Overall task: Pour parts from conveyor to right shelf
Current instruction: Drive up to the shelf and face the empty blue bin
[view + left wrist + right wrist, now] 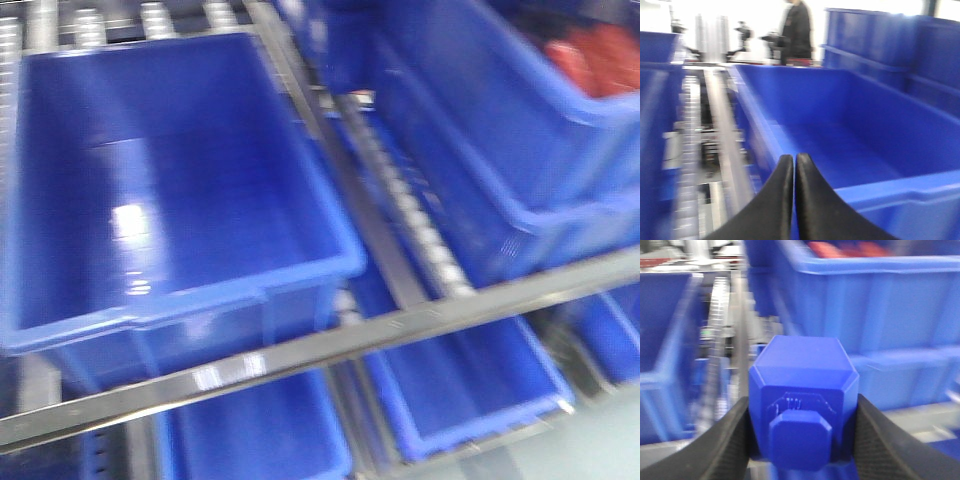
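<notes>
At 6 o'clock in the right wrist view, a blue block point(802, 385) is clamped between the fingers of the right gripper point(802, 440); the left gripper point(794, 167) is pinched together, empty, over a shelf bin point(875, 150).

All views motion-blurred; white glare on the bin point(130, 225) floor; left wrist background overexposed

Front cam: close, tilted down onto right shelf point(400, 328) tiers. L wrist cam: low behind left end effector point(794, 167), facing into bin point(865, 150). R wrist cam: v. close behind part point(800, 365) in right end effector point(801, 420). All 3 share roller tracks point(425, 225).
</notes>
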Available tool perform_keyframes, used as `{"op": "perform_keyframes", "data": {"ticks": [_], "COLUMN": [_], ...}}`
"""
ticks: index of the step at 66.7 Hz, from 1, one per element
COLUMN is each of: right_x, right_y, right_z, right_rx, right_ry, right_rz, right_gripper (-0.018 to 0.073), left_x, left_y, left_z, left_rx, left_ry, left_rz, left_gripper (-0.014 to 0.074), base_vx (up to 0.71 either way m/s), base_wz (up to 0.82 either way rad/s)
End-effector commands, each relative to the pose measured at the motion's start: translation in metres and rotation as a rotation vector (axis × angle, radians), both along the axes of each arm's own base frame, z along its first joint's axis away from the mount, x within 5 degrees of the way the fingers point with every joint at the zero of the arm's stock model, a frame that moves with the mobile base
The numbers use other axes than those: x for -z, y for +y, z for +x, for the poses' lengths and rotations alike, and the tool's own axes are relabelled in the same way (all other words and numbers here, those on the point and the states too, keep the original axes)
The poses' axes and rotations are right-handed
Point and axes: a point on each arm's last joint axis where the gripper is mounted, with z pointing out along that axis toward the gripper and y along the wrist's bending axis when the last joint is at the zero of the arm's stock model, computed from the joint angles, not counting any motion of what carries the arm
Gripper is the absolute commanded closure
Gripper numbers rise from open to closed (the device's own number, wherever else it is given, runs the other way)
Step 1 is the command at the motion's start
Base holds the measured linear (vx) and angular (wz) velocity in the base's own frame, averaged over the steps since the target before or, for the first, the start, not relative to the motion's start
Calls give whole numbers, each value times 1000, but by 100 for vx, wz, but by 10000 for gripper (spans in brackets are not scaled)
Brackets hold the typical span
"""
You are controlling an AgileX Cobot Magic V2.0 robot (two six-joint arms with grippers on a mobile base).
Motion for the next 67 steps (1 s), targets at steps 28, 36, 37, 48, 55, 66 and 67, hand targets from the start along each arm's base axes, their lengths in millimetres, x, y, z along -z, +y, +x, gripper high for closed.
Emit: {"op": "perform_keyframes", "data": {"ticks": [28,36,37,48,55,66,67], "right_x": [-15,-15,-15,-15,-15,-15,-15], "right_y": [-1,-1,-1,-1,-1,-1,-1], "right_z": [0,0,0,0,0,0,0], "right_rx": [9,9,9,9,9,9,9], "right_ry": [-94,-94,-94,-94,-94,-94,-94], "right_rz": [3,3,3,3,3,3,3], "right_gripper": [564,564,564,564,564,564,564], "left_x": [1,1,1,1,1,1,1], "left_y": [0,0,0,0,0,0,0], "left_z": [0,0,0,0,0,0,0], "left_rx": [6,6,6,6,6,6,6], "left_ry": [-61,-61,-61,-61,-61,-61,-61], "left_rz": [-15,-15,-15,-15,-15,-15,-15], "left_gripper": [603,603,603,603,603,603,603], "base_vx": [16,21,22,22,21,18,16], "base_wz": [55,23,16,8,4,5,7]}}
